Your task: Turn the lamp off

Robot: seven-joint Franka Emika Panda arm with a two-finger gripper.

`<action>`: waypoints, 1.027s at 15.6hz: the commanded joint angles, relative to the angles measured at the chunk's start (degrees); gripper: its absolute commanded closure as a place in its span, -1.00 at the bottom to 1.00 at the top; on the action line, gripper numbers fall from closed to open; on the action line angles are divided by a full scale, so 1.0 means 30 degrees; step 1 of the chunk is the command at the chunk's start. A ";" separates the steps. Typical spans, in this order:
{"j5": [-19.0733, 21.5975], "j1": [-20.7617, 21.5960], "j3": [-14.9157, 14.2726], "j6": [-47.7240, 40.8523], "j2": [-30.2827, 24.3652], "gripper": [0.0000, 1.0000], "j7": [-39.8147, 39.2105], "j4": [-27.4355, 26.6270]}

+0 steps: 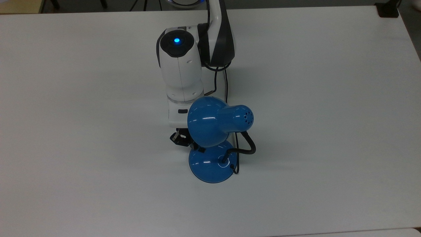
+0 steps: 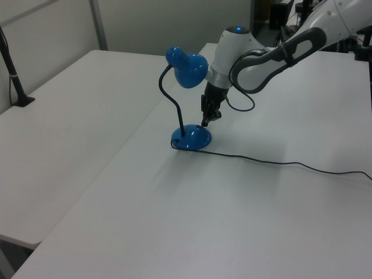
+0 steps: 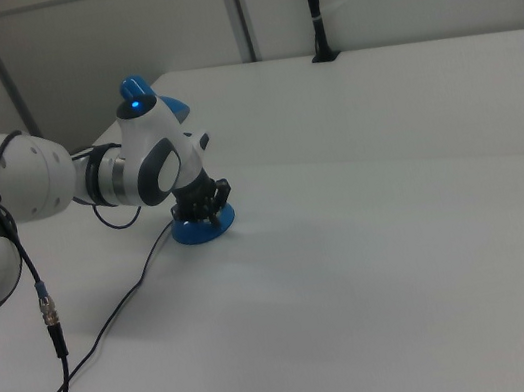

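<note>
The blue lamp stands mid-table, its shade [image 1: 210, 122] dark and casting no glow, above its round base [image 1: 212, 165]. A small black switch [image 1: 201, 149] sits on the base's edge nearest the arm. My gripper [image 1: 183, 139] points down just beside that edge, half hidden under the shade in the top view. In the left view the gripper [image 2: 206, 120] hangs a little above the base [image 2: 192, 138], fingers together with nothing held. The right view has the gripper [image 3: 205, 206] at the base [image 3: 205, 229].
The lamp's thin black cord [image 2: 279, 163] trails across the white table [image 1: 329, 131] toward the left view's right. A seam between two tabletops runs past the lamp. A black post [image 2: 14, 81] is clamped at the far table edge, and a black block [image 1: 388, 10] sits at a corner.
</note>
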 commanded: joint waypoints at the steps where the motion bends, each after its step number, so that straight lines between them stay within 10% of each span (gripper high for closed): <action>1: 0.0035 -0.0687 -0.0025 0.0045 -0.2952 1.00 0.1865 -0.2110; 8: -0.0228 -0.1362 -0.0229 -1.0399 -0.7994 0.81 1.2000 -0.2469; 9: -0.0229 -0.1479 -0.0288 -1.1632 -0.8639 0.44 1.2911 -0.2295; 11: -0.0228 -0.1802 -0.0754 -1.3656 -0.9812 -0.99 1.4698 -0.2089; 16: -0.0229 -0.1332 -0.2222 -1.5947 -1.0755 -1.00 1.5090 -0.1652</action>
